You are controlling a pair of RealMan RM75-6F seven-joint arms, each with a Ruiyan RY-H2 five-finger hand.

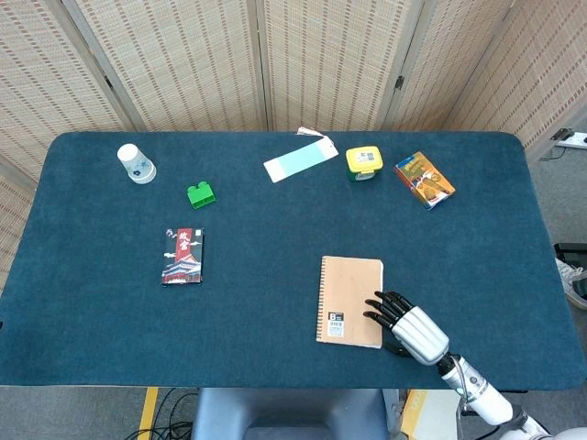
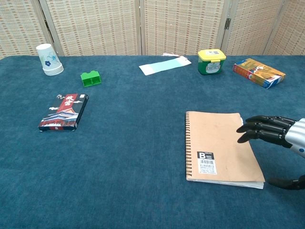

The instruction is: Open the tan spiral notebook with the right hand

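Note:
The tan spiral notebook lies closed and flat near the table's front edge, spiral on its left side, barcode label toward me. My right hand is at the notebook's right edge, holding nothing, fingers stretched out leftward over the cover's right margin and thumb apart below them. Whether the fingertips touch the cover I cannot tell. My left hand is out of both views.
On the blue table lie a dark card box, a green block, a paper cup, a light blue bookmark, a yellow-lidded tub and a colourful box.

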